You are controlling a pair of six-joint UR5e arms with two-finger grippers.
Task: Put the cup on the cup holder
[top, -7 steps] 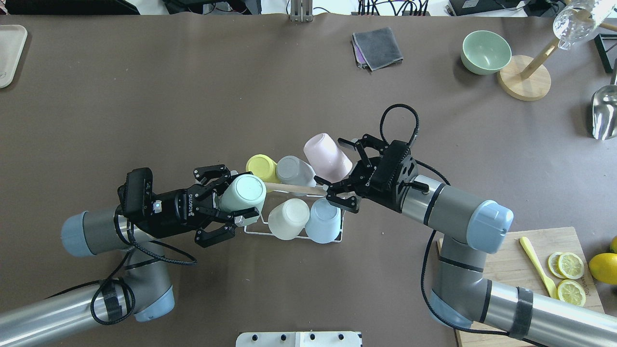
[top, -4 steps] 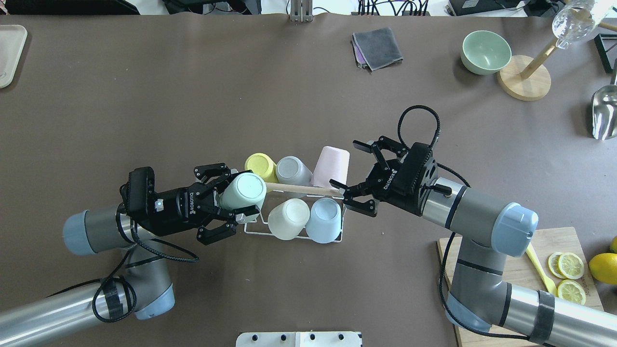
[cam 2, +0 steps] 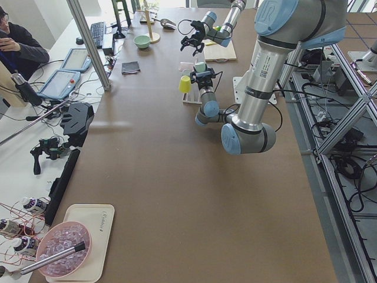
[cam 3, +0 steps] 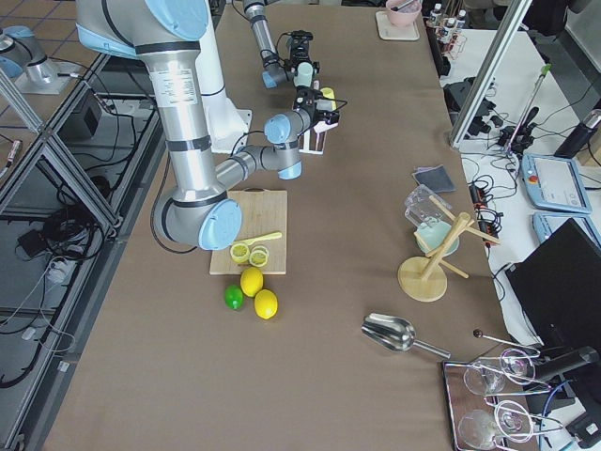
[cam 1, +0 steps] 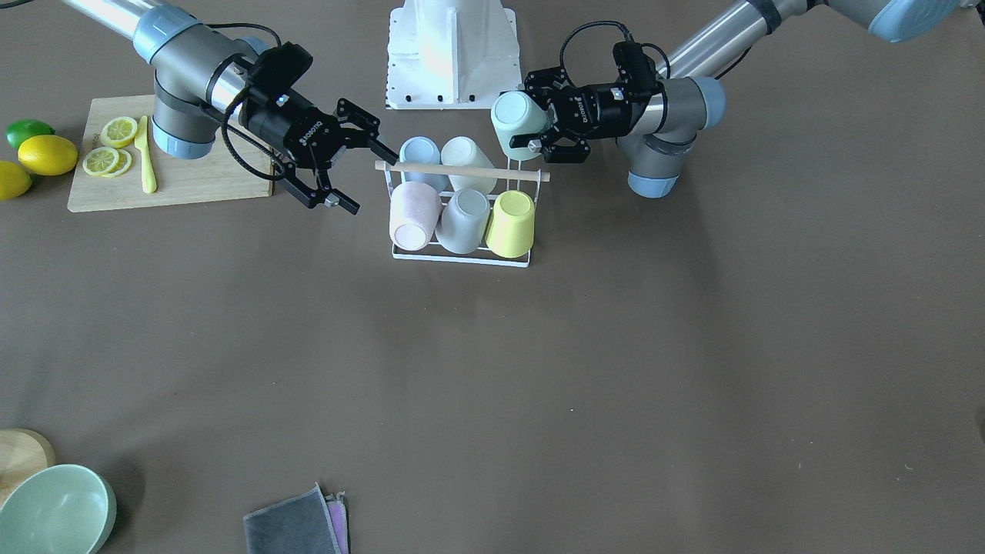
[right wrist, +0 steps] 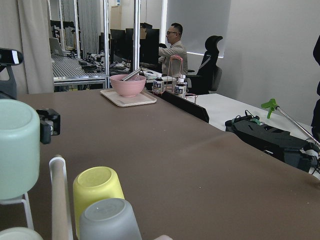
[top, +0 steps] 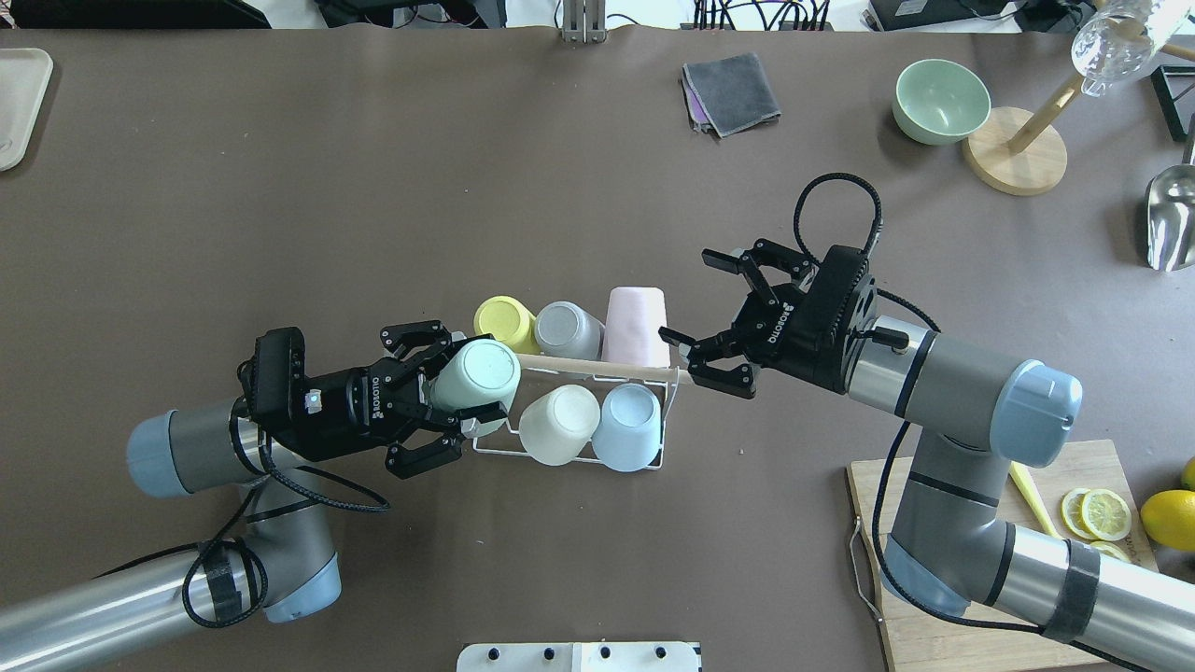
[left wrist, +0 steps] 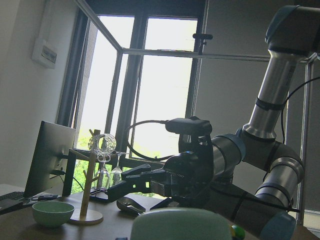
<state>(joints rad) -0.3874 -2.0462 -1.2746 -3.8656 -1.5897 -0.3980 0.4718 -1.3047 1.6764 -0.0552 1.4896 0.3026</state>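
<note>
We see the left hand (top: 459,381) closed around a mint-green cup (top: 485,362), gripping it by its wall. The cup is tilted, with its bottom turned up and toward the middle of the cup holder (top: 569,460). It is over the left end of the row that is nearer to the robot. In the right wrist view a white wire of the holder stands just under this cup, but we cannot tell if the cup sits on a prong or only hangs above it.

The holder stands on the brown worktop (top: 373,187) between the two arms. Five other cups are on it, all upside down and leaning. A yellow cup (top: 504,322), a grey cup (top: 565,329) and a pink cup (top: 637,325) are in the far row. A cream cup (top: 558,425) and a light blue cup (top: 627,427) are in the near row, beside the mint-green one. The light wooden rod (top: 597,366) runs across the top between the two rows.

The right hand (top: 691,303) is wide open. It is at the right end of the holder, and one of its fingers (top: 686,338) is just beside the tip of the rod; we cannot tell if they touch.

On the far side of the worktop lie a folded grey cloth (top: 731,91) and a green bowl (top: 943,101), well apart from the holder.
</note>
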